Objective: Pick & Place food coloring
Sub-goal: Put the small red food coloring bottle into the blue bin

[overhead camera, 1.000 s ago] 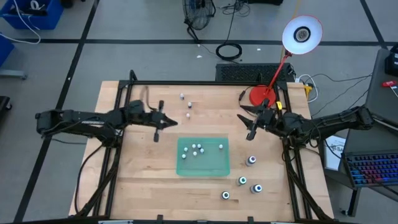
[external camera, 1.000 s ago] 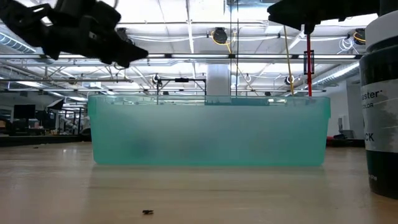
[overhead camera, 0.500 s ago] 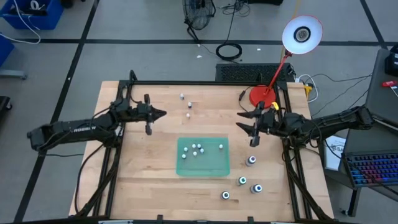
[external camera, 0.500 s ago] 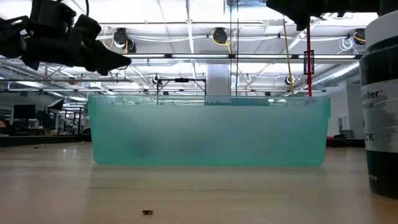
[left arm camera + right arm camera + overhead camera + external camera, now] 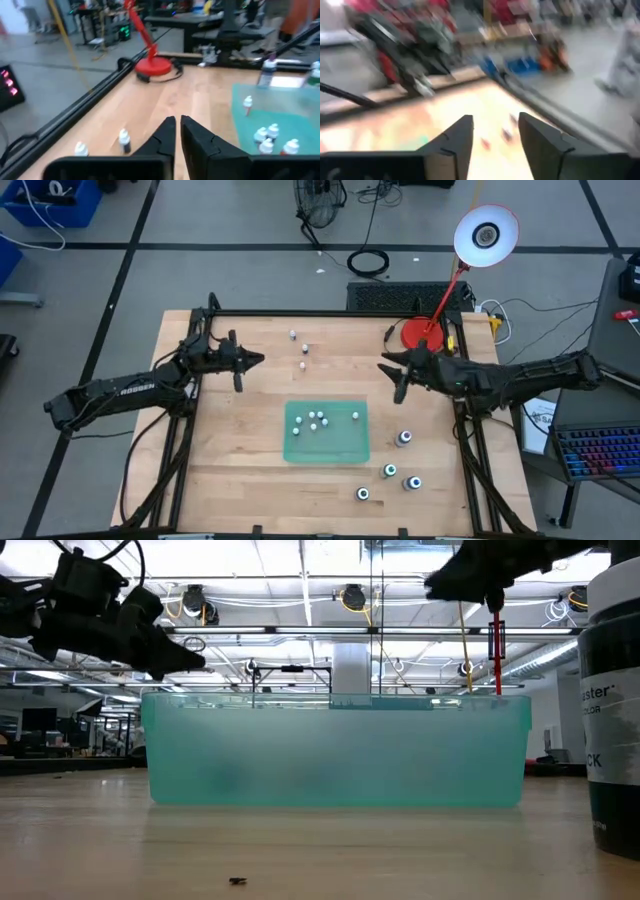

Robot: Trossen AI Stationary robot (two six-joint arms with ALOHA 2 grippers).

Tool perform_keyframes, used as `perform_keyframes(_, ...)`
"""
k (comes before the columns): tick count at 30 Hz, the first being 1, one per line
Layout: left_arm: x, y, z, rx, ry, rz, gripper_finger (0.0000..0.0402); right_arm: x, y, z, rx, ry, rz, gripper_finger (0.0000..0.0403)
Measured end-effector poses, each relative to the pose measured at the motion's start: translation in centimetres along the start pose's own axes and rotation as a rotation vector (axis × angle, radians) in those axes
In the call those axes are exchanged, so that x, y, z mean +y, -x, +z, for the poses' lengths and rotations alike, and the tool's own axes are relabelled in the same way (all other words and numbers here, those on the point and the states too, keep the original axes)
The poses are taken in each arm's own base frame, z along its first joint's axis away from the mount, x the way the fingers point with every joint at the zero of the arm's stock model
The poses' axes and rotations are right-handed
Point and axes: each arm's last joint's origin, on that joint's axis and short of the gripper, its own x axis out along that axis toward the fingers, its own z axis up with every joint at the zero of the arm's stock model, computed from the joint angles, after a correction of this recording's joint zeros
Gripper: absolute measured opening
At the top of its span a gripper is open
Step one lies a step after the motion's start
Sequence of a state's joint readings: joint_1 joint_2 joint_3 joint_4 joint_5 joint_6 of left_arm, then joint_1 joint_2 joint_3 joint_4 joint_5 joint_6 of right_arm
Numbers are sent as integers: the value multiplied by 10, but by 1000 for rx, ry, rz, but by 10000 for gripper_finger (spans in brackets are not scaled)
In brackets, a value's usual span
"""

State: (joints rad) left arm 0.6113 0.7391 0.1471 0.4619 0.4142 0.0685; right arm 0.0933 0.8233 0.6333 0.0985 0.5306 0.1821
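Red lamp [image 5: 440, 310] (table's far-right corner)

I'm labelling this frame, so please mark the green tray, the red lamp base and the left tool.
green tray [image 5: 327, 448]: high view, bare floor near its front rim.
red lamp base [image 5: 414, 332]: high view, on the round foot.
left tool [image 5: 240, 363]: high view, between its fingertips.

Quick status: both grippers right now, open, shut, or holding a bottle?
Left gripper: shut, holding nothing.
Right gripper: open, holding nothing.
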Motion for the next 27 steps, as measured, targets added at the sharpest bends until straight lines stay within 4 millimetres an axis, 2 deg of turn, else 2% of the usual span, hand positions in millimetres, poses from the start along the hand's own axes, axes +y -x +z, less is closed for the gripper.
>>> perform_keyframes(7, 1, 0, -2, 22, 21, 45, 64, -7, -5, 5, 606, -29, -221, 13)
perform_keyframes(12, 1, 0, -2, 19, 29, 46, 73, -19, -7, -18, 947, -111, -443, 1)
perform_keyframes(16, 1, 0, -2, 19, 29, 46, 69, -25, -6, -49, 1238, -158, -588, 0)
perform_keyframes(19, 1, 0, -2, 19, 29, 46, 64, -31, -1, -69, 1407, -131, -764, 0)
perform_keyframes(21, 1, 0, -2, 19, 28, 46, 61, -33, 0, -81, 1477, -128, -836, 0)
perform_keyframes(27, 1, 0, -2, 18, 28, 46, 52, -35, -2, -115, 1579, -143, -905, 0)
